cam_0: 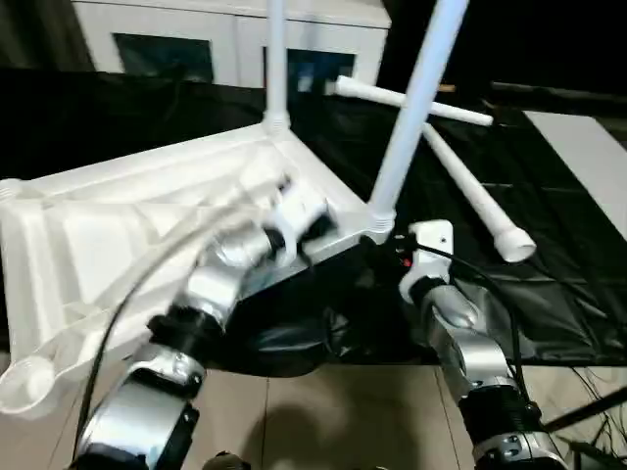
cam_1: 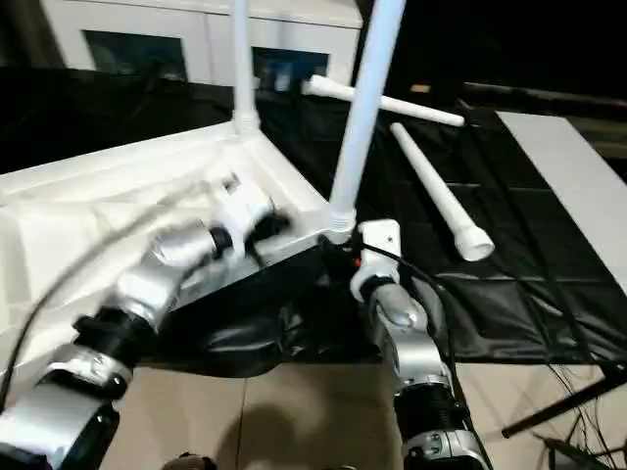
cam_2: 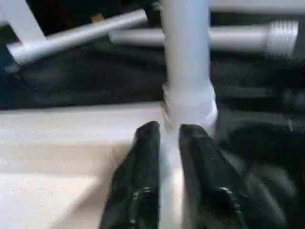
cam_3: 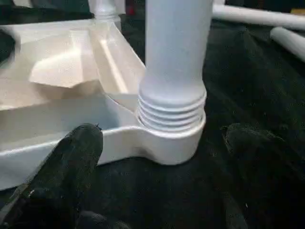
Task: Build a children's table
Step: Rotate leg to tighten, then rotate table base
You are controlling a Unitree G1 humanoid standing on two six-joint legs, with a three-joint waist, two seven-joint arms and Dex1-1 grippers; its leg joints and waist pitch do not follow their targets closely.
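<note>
The children's table lies upside down on black cloth. Its white ribbed tabletop (cam_0: 118, 225) has two legs standing upright in corner sockets, a far leg (cam_0: 277, 59) and a near leg (cam_0: 416, 98). Two loose legs (cam_0: 480, 201) lie on the cloth behind it to the right. My left gripper (cam_2: 169, 138) sits at the tabletop's rim beside the near leg's socket (cam_0: 377, 223). It is open by a narrow gap, with nothing between its fingers. My right gripper (cam_3: 161, 138) is wide open, one finger (cam_3: 71, 157) on each side of that socket.
A white cabinet (cam_0: 225, 39) with dark glass doors stands behind the table. The black cloth (cam_0: 549, 274) ends at a front edge, with beige floor (cam_0: 323, 411) below. A white panel (cam_0: 588, 157) lies at the far right. Cables trail along both forearms.
</note>
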